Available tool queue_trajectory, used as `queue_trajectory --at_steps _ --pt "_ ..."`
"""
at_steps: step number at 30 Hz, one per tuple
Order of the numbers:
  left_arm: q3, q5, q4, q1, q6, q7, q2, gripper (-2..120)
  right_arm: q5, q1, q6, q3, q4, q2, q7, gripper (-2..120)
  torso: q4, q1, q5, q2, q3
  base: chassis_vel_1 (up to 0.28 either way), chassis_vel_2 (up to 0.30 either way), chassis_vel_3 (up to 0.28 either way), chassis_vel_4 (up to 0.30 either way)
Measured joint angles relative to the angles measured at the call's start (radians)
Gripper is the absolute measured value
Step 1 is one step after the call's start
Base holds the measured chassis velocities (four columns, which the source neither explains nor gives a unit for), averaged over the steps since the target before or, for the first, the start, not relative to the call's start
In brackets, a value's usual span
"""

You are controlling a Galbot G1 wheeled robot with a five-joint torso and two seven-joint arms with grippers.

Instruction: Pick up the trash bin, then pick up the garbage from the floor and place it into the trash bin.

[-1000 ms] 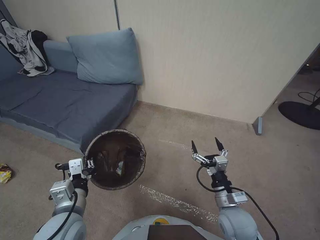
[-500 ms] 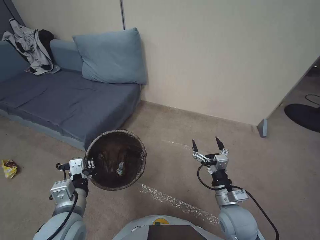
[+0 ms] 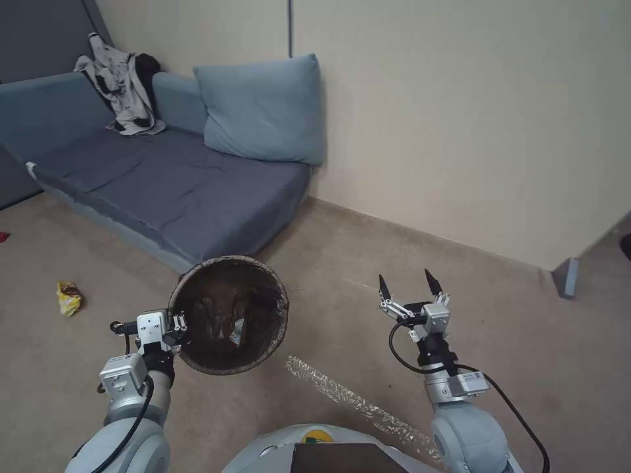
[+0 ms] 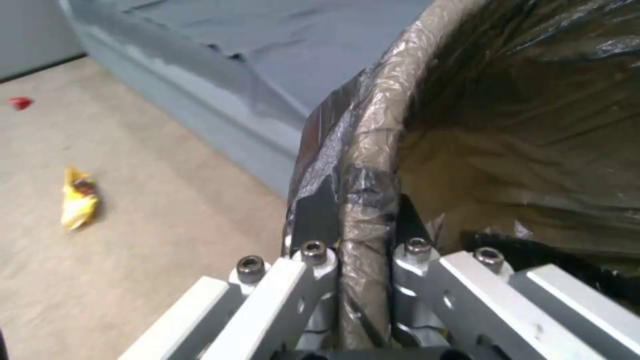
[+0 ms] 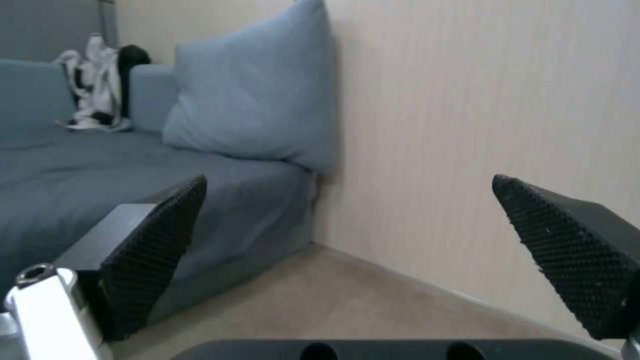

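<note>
Your left gripper (image 3: 179, 326) is clamped on the rim of the small round bin lined with a dark brown plastic bag (image 3: 228, 314), 1 finger inside the liner and 1 outside, as the left wrist view shows (image 4: 363, 235); the bin is held off the beige carpet (image 3: 342, 256), just in front of the blue-grey fabric sofa (image 3: 164, 190), with some scraps lying in its bottom. Your right gripper (image 3: 407, 282) hangs in the air to the right of the bin, its 2 black fingers (image 5: 157, 240) spread wide and holding nothing. A crumpled yellow snack wrapper (image 3: 68, 297) lies on the carpet to the left of the bin, well apart from it (image 4: 79, 200); a small red scrap (image 4: 20, 103) lies farther off beside the sofa.
</note>
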Motion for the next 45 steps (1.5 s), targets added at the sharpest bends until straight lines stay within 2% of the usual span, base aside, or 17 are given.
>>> queue_trajectory --at_steps 45 --pt "0.0 0.004 0.0 0.0 -0.004 0.005 -0.003 3 0.009 0.028 -0.014 -0.016 -0.016 -0.01 0.006 100 0.0 0.0 0.0 0.0 0.0 0.092 0.09 0.091 0.085"
